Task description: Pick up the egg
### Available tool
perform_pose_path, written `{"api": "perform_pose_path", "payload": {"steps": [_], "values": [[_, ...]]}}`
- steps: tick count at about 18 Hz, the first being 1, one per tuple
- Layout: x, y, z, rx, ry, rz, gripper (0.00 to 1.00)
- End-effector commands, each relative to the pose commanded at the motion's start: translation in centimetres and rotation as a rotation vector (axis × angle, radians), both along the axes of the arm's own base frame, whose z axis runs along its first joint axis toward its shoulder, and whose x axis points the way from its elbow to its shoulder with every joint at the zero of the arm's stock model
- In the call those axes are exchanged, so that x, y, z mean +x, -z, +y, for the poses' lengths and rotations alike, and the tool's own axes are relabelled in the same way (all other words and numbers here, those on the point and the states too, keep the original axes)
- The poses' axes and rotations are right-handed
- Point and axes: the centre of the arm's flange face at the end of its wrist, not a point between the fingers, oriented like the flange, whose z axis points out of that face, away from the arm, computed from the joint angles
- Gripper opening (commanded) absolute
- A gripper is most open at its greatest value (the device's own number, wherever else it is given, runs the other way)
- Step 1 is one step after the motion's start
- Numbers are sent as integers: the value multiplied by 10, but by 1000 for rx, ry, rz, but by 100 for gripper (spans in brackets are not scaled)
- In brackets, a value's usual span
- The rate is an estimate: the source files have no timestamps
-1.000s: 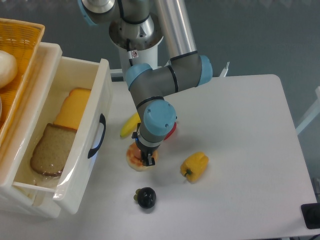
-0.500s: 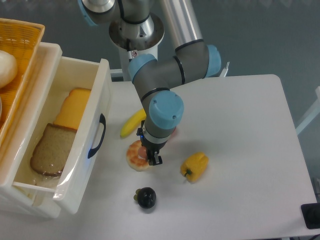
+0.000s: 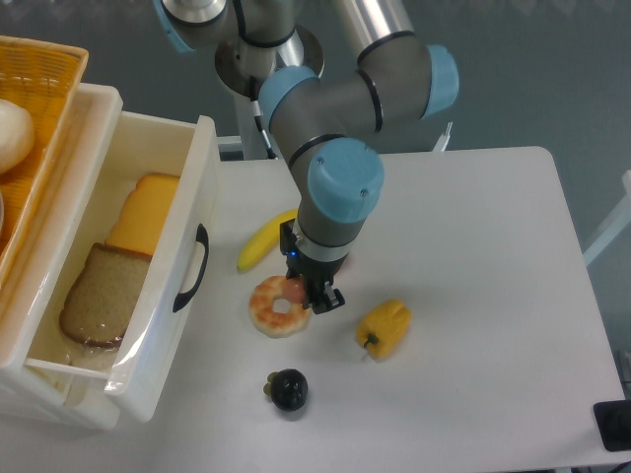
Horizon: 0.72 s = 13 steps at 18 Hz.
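The egg (image 3: pixel 296 289) shows as a small pinkish oval, partly covered by the dark fingers (image 3: pixel 322 296) of my gripper (image 3: pixel 312 295). The gripper points down and is shut on the egg, holding it above the table just over the right rim of the orange-pink frilly ring (image 3: pixel 275 306). The big blue wrist (image 3: pixel 343 185) of the arm hides the tabletop behind the gripper.
A yellow pepper (image 3: pixel 384 328) lies right of the gripper and a black fruit (image 3: pixel 288 389) in front of it. A banana (image 3: pixel 262 246) lies behind the ring. At the left stand a white open drawer (image 3: pixel 192 212) holding bread and cheese, and a wicker basket (image 3: pixel 44 108).
The arm has shifted right and risen toward the camera. The gripper has left the middle of the ring, and the pinkish egg now shows between its fingers. The ring stays on the table.
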Motion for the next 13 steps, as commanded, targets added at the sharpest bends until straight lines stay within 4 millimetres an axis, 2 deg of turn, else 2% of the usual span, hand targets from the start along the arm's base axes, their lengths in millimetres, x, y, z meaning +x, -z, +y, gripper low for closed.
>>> {"api": "perform_pose_path", "payload": {"steps": [3,13], "values": [[-7,-10,-4,23,-11,8,15],[-22,-21,-17,39,-29,36,15]]}}
